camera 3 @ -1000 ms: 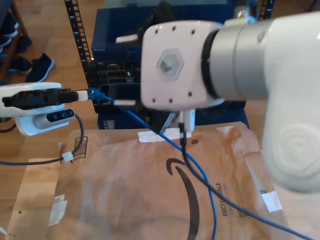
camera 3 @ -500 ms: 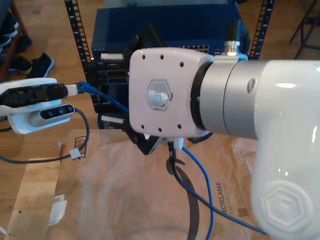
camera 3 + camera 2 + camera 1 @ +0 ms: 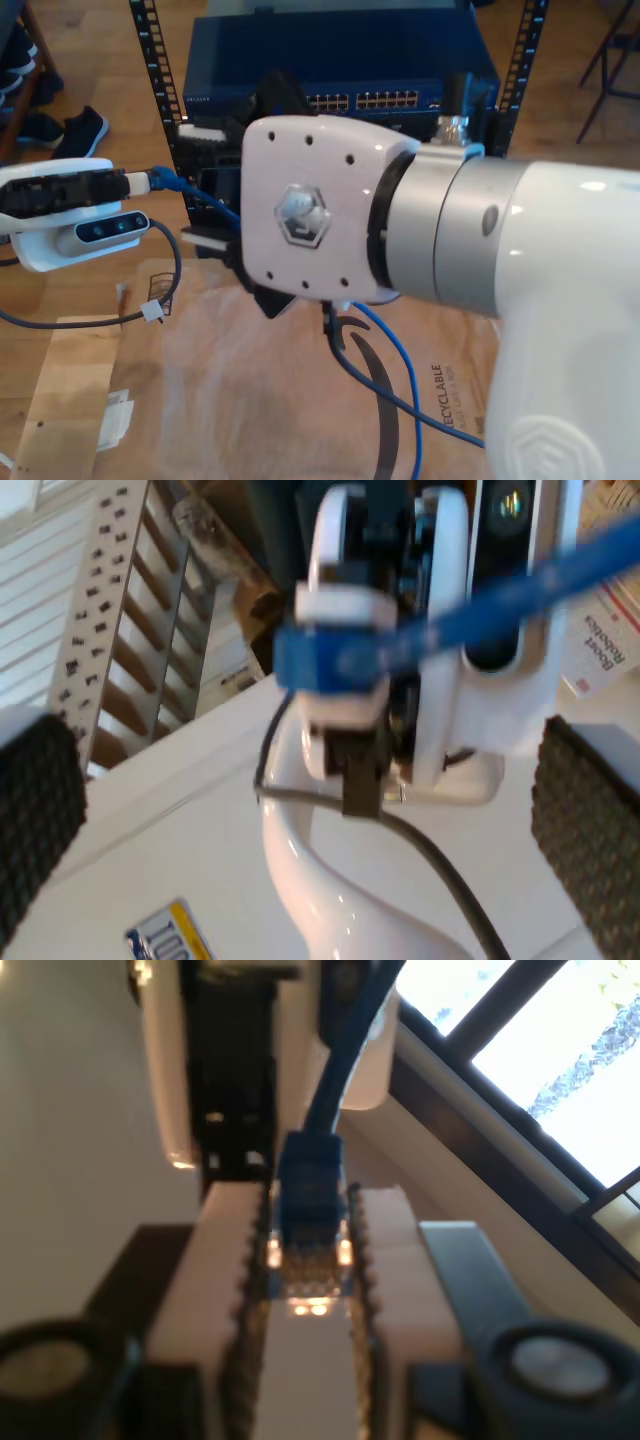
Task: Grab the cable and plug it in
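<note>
We see exterior view evenly lit, soft daylight, no hard shadows; near arm housing (image 3: 320,225) slightly soft, mild sheen on white shell toward 3 o'clock. First wrist view dim in middle, blown-out window glare toward 2 o'clock; cable (image 3: 308,1195) plug blurred (small warm glints just beneath it). Second wrist view bright, motion-smeared throughout; black pads (image 3: 590,835) at 3 and 9 o'clock out of focus.

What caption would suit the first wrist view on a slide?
My first gripper pinches the plug of the blue cable between its white fingers.
</note>
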